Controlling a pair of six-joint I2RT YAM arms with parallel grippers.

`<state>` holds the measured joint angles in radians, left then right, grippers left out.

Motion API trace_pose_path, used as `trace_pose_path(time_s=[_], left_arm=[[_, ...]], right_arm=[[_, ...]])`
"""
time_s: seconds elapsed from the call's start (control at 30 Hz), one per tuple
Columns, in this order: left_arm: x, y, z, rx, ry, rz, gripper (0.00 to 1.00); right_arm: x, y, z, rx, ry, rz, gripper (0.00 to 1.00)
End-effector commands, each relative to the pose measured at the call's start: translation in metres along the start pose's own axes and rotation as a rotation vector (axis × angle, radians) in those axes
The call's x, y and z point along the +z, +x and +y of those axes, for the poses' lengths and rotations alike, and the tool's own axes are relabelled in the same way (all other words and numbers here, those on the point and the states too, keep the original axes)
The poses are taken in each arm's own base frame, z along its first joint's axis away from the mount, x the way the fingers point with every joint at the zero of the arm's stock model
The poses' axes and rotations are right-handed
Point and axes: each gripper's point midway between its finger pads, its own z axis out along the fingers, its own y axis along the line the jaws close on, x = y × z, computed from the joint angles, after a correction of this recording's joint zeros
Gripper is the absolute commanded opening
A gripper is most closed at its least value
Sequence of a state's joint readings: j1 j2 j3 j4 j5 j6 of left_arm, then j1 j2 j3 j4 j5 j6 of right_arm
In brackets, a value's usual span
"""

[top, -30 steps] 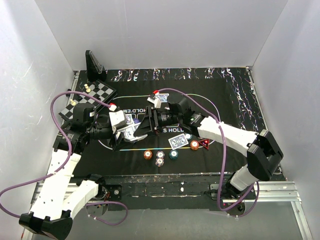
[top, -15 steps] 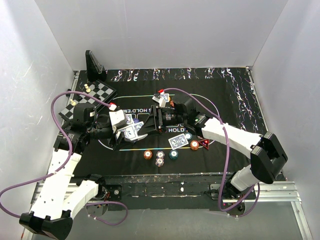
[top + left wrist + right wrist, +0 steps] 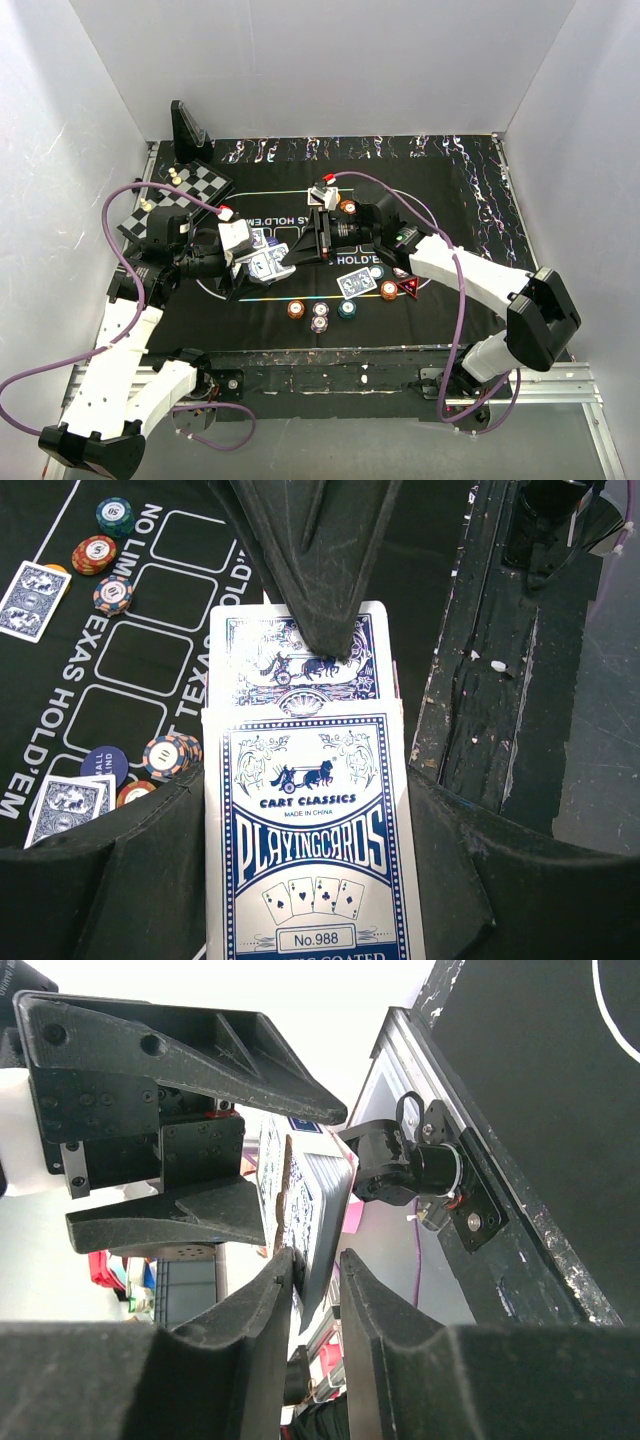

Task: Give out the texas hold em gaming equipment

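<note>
My left gripper (image 3: 262, 266) is shut on a blue-and-white pack of playing cards (image 3: 310, 830) and holds it up over the mat's left part. The stack of cards sticks out beyond the pack's far end. My right gripper (image 3: 318, 1265) straddles that end of the pack (image 3: 322, 1195). Its jaws are narrowly apart, with one finger (image 3: 255, 1310) against the cards and a slim gap at the other. In the top view the right gripper (image 3: 298, 250) meets the pack (image 3: 268, 264). Poker chips (image 3: 320, 309), a red triangle marker (image 3: 409, 288) and a face-down card (image 3: 356, 283) lie on the mat.
The black printed mat (image 3: 470, 220) covers the table. A chessboard (image 3: 185, 195) with pieces sits at the back left, with a black stand (image 3: 188, 133) behind it. A chip stack (image 3: 172, 757) and another card (image 3: 68, 805) lie below the left gripper. White walls enclose three sides.
My right gripper has moved slightly right at the end of the held pack, and its jaws have narrowed around it. The left gripper has kept its grip and place.
</note>
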<state>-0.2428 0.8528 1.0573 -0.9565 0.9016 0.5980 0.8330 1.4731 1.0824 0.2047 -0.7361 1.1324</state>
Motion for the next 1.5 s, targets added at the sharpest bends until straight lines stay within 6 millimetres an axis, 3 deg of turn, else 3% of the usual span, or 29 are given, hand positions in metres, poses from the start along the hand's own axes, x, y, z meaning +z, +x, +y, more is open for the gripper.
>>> trace_pose_path(time_s=[0.0,0.4,0.57,0.63,0.73,1.0,1.47], left_arm=[[-0.004,-0.015,-0.006,0.045,0.013,-0.058,0.12],[-0.005,-0.018,-0.006,0.045,0.011,-0.060,0.12],[-0.004,-0.017,-0.005,0.044,0.012,-0.057,0.12],[-0.003,-0.016,-0.005,0.042,0.016,-0.056,0.12],[-0.003,-0.016,-0.004,0.040,0.016,-0.056,0.12],[-0.001,-0.016,-0.003,0.031,0.022,-0.055,0.12],[-0.001,-0.024,-0.003,0.018,0.030,-0.078,0.12]], right_arm=[[-0.013,-0.006,-0.002,-0.023,0.020,-0.038,0.29],[-0.025,-0.011,-0.008,-0.022,0.050,-0.063,0.21],[-0.025,-0.014,-0.001,-0.040,0.048,-0.069,0.71],[-0.023,-0.015,0.007,-0.058,0.035,-0.070,0.79],[-0.019,-0.015,0.014,-0.069,0.024,-0.064,0.82],[0.003,-0.006,0.014,-0.046,-0.022,-0.019,0.80],[-0.001,-0.009,0.003,-0.023,0.013,-0.058,0.43]])
